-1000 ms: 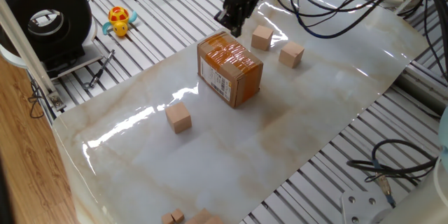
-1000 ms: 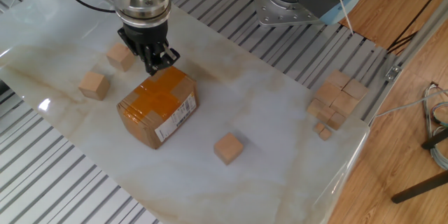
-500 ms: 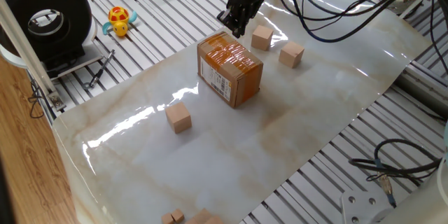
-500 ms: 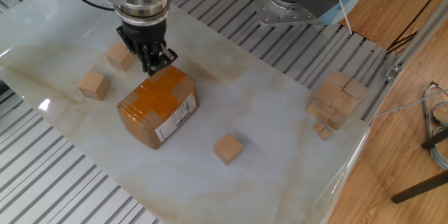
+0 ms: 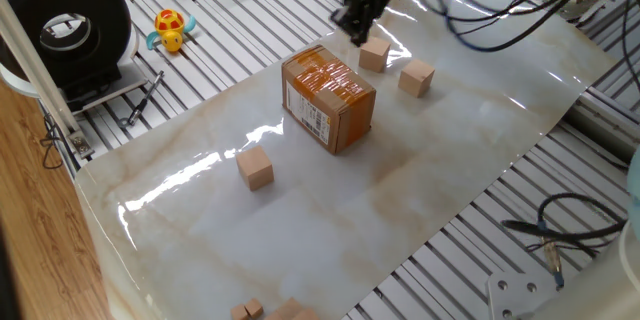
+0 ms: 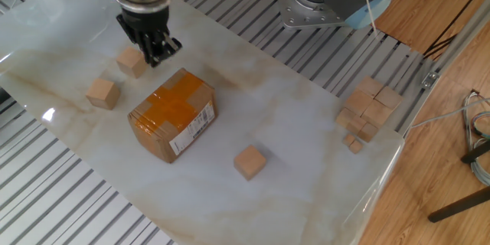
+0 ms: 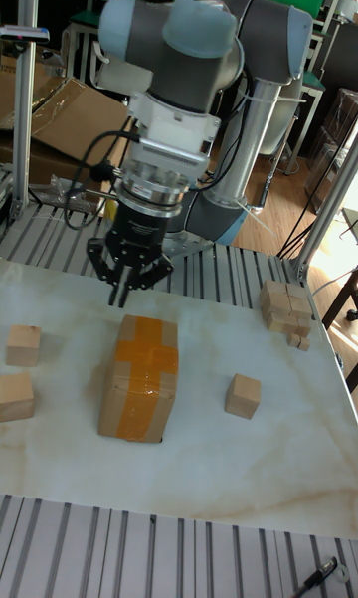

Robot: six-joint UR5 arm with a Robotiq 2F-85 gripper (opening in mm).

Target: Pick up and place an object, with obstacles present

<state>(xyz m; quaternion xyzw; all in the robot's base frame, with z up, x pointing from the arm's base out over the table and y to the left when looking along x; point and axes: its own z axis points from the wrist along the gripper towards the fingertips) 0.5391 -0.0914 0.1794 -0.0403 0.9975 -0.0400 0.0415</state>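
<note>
One fixed view
- Gripper: pointing down above the sheet, just beyond the box's far corner, holding nothing; fingers close together, but I cannot tell if they meet.
- Cube: on the sheet, just beside the gripper tip, apart from the box.
- Box: upright mid-sheet, orange tape on top, white label on the side.
- Second cube: near the first, further from the box.
- Lone cube: on the box's other side, well apart.
- Toy: yellow, off the sheet on the slats.

The other fixed view
- Gripper: tip between cube and box, touching neither.
- Second cube: near the box's end.
- Lone cube: alone on the sheet.
- Pile: cubes heaped at the sheet's edge.

Tall fixed view
- Gripper: hangs above the box's far end, nothing between the fingers.
- Cube: at the left edge, second cube just in front of it.
- Lone cube: right of the box.
- Pile: far right.
</note>
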